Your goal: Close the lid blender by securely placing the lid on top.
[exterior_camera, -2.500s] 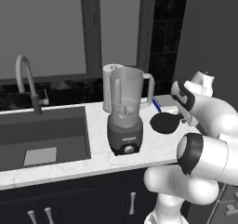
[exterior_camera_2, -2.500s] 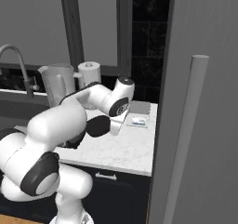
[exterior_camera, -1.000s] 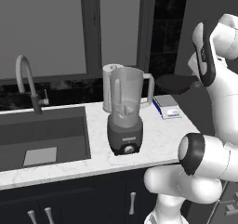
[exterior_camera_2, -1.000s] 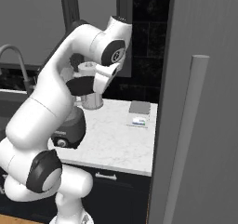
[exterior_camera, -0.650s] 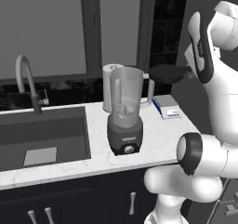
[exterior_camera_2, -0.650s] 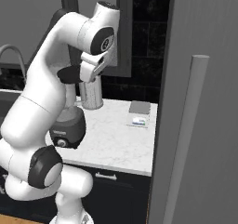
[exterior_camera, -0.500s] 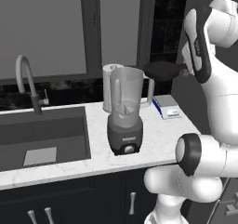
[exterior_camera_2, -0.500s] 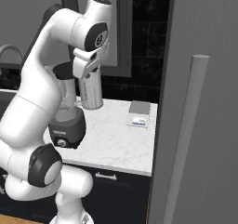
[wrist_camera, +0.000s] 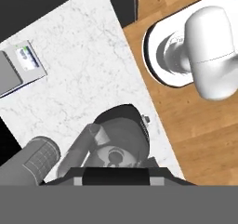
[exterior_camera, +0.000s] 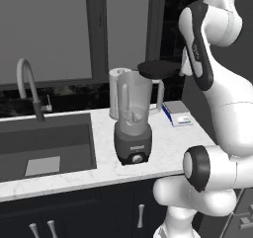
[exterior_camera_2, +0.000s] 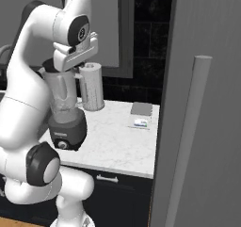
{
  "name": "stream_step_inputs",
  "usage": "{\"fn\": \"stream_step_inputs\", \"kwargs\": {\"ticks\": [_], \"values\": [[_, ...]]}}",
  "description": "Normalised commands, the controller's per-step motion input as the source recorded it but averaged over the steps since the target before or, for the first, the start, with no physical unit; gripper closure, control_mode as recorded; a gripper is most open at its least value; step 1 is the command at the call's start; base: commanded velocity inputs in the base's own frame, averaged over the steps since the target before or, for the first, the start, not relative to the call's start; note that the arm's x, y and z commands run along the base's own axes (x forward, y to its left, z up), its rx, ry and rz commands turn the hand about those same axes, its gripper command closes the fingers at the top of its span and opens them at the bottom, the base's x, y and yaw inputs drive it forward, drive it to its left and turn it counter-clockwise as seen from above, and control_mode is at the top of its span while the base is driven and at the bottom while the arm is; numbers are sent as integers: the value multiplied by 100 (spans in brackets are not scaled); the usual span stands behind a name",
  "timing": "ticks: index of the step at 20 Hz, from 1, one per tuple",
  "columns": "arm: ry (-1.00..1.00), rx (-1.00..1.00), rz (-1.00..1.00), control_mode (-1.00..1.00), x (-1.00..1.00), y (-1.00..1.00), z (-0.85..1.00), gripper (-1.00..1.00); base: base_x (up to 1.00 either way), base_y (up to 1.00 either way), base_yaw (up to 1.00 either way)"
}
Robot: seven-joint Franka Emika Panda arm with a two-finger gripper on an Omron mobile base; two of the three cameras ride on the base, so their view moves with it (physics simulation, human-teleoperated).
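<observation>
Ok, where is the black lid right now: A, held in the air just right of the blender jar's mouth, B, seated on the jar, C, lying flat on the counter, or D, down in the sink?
A: the lid hangs beside the blender, above its rim.

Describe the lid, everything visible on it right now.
The lid is a thin, flat, round black disc with a matte look, held level in the air. It sits above and to the right of the blender jar's open mouth in the left base view, not on it and not touching the jar. Its right edge meets the robot's hand, where the gripper, shut on it, holds it; the contact itself is hidden. In the right base view a dark sliver of it shows at the jar's top under the hand.
</observation>
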Motion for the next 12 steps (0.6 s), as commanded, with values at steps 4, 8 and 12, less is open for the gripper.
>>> {"fn": "stream_step_inputs", "kwargs": {"ticks": [4,8,12], "values": [[0,0,-12,-100,19,28,0,100,0,0,0],[0,0,-8,-100,21,23,0,100,0,0,0],[0,0,-4,-100,16,26,0,100,0,0,0]]}}
